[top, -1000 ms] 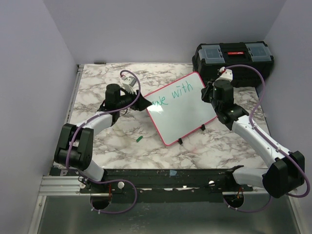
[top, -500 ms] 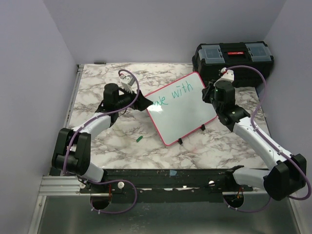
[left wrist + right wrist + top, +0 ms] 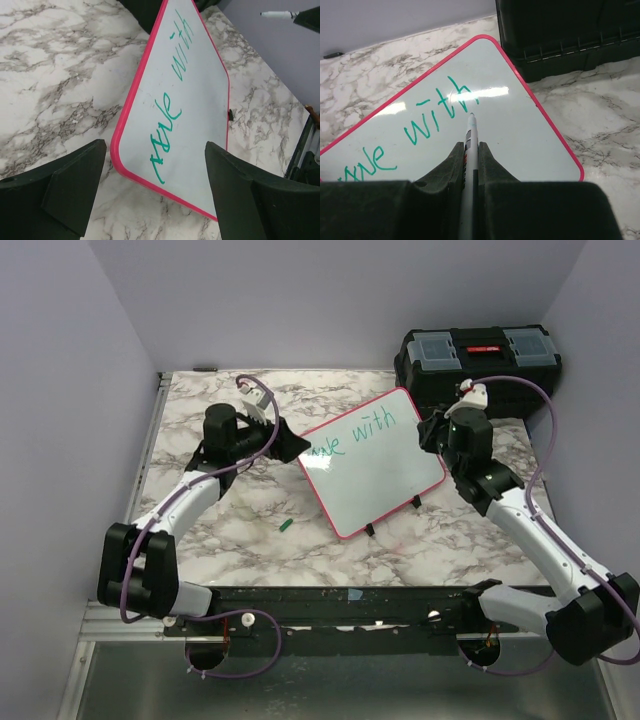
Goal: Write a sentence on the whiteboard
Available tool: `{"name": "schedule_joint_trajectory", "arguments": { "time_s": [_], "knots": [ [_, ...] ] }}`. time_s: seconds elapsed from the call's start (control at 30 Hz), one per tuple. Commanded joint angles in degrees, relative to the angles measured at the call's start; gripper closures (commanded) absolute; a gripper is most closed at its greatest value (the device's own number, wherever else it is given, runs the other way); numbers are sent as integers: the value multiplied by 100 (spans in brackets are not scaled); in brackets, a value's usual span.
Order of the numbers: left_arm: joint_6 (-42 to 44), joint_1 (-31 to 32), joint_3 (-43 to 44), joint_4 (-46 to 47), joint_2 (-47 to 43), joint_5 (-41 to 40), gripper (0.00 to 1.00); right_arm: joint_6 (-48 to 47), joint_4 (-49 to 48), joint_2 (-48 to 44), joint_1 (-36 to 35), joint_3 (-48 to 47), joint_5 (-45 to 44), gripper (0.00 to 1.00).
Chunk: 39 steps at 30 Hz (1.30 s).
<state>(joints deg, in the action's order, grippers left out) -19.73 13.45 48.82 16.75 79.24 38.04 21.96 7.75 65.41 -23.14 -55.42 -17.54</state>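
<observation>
The whiteboard (image 3: 372, 465), pink-framed and set at an angle on the marble table, carries green writing ending in "with". It also shows in the left wrist view (image 3: 200, 115) and the right wrist view (image 3: 520, 135). My right gripper (image 3: 433, 430) (image 3: 470, 147) is shut on a white marker (image 3: 471, 131). The marker tip sits just right of the "h", and I cannot tell whether it touches the board. My left gripper (image 3: 288, 445) (image 3: 155, 147) is open, and the board's left corner lies between and below its fingers.
A black toolbox (image 3: 480, 355) stands at the back right, close behind the board's far corner, and shows in the right wrist view (image 3: 565, 35). A small green cap (image 3: 287, 526) lies on the table in front of the board. Black clips stick out of the board's near edge (image 3: 370, 529).
My left arm has risen a little, still at the board's corner. My right gripper has stayed almost still with the marker.
</observation>
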Motion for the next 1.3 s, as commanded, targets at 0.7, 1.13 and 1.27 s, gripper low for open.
{"name": "schedule_joint_trajectory", "arguments": {
  "time_s": [0.7,1.13,1.27],
  "knots": [
    [1400,-233,5001,-4108,3303,2252,32,66,781,-512,19,-239,2260,99],
    [1718,32,5691,-4814,3968,2540,38,20,921,-531,16,-266,2264,99],
    [1742,118,5803,-4870,4083,2559,41,35,940,-527,11,-278,2316,99]
  ]
}}
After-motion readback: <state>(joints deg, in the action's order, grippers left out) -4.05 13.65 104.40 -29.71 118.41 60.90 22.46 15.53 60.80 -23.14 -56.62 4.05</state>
